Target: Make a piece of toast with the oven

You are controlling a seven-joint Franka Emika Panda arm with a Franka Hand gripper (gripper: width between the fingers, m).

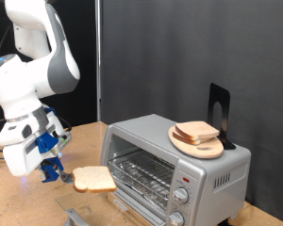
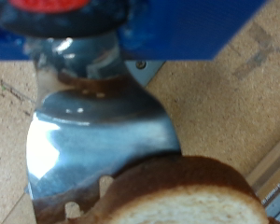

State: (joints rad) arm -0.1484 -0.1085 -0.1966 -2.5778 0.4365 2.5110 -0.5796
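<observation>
The piece of toast [image 1: 92,178] lies flat on a shiny metal spatula [image 2: 93,140], and its brown crust [image 2: 177,182] covers the blade's far end. My gripper [image 1: 53,168], with blue fingers, is shut on the spatula's black and red handle and holds it level at the exterior view's lower left. The toast hangs just in front of the oven [image 1: 212,174]. The oven's glass door [image 1: 102,213] is folded down open, with the wire rack [image 1: 141,172] showing inside. The toast is outside the oven, near the mouth's left side.
On top of the oven, a round wooden board [image 1: 196,143] carries a pile of similar slices [image 1: 195,132]. A black stand [image 1: 220,111] rises behind it. Two knobs [image 1: 180,197] sit on the oven's front panel. The wooden table [image 1: 19,202] extends under the arm.
</observation>
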